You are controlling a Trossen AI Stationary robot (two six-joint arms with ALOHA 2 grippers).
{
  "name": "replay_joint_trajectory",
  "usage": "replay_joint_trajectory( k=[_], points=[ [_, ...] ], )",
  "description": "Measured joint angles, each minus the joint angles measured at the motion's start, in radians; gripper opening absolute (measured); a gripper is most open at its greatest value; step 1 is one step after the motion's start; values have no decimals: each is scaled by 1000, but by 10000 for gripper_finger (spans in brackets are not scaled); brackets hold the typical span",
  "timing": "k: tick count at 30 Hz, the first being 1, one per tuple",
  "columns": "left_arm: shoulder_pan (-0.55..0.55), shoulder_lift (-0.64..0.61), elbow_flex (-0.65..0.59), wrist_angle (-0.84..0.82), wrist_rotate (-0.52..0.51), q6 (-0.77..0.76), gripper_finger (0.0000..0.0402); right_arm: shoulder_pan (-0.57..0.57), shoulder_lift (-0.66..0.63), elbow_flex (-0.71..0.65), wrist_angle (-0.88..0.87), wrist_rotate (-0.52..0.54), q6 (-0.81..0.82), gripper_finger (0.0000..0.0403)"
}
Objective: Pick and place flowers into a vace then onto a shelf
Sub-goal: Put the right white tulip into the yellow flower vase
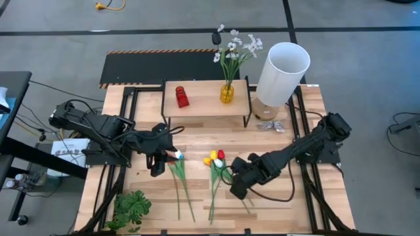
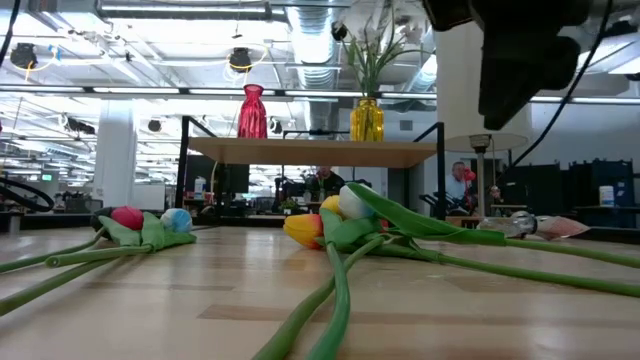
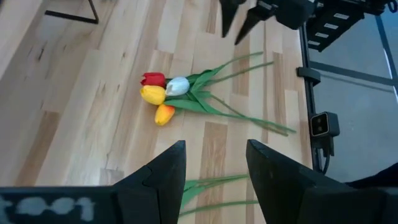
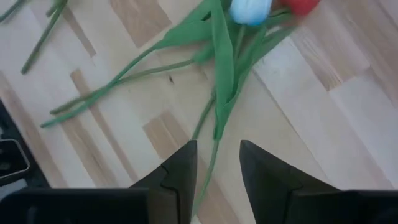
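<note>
It looks like the picking step: tulips still lie on the table, none lifted. The right gripper (image 1: 237, 185) hovers over the stems of the middle bunch (image 1: 215, 159), its jaws parted and empty, a stem (image 4: 208, 165) running between them just below. Next it likely needs to drop and clench on that stem. The left gripper (image 1: 157, 165), also parted and empty, hangs beside the left tulips (image 1: 178, 157). The shelf (image 1: 207, 98) stands at the far side.

Red, yellow, white tulips (image 1: 216, 158) on green stems; red vase (image 1: 182, 97), yellow vase (image 1: 226, 93); light-wood shelf (image 1: 205, 98)
</note>
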Motion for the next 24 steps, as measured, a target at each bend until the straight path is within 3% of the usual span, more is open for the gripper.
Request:
replay_joint_trajectory(
  k=[4,14,24],
  points=[
    [-11,0,0,0,-6,0,158,-16,31,2,-1,-5,-43,132],
    [-22,0,0,0,-9,0,158,-53,116,1,4,-13,-48,228],
    [-22,0,0,0,-10,12,158,-100,117,1,64,-45,-90,235]
  ],
)
